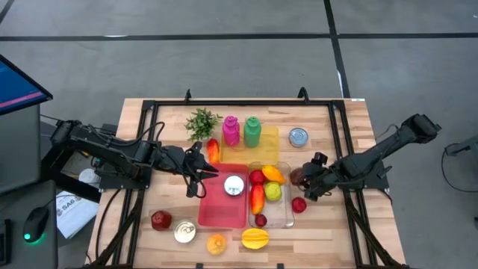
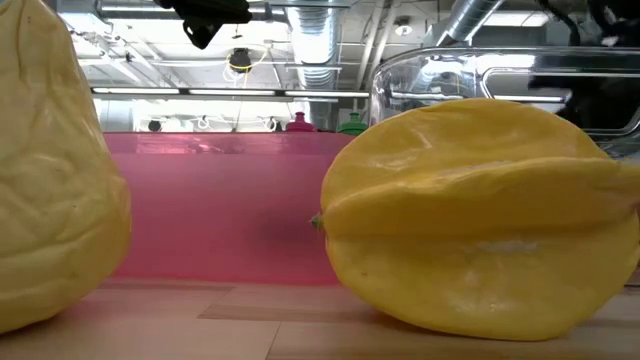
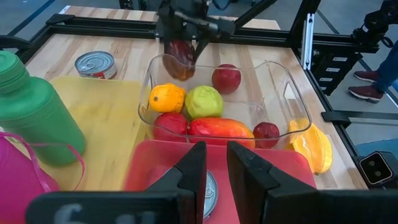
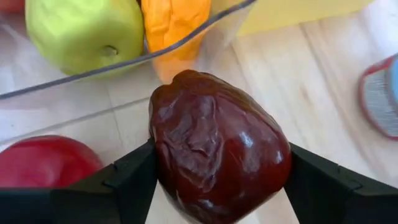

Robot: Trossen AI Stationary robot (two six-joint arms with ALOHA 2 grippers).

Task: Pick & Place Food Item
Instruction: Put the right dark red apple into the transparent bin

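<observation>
Dark red wrinkled fruit sits clenched in the right gripper, just beside the clear tub of fruit, and could hit the rim and tumble onto the table; the left gripper waits open over the red tray.

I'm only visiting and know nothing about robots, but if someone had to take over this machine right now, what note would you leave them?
Right gripper: jaws shut on the dark red wrinkled fruit, held beside the clear plastic bin.
Left gripper: jaws open, empty, above the red tray.
Done: several fruits lie in the bin.
Left: put the held fruit in the bin; a red apple, a yellow starfruit and other items remain on the wooden table.
</observation>
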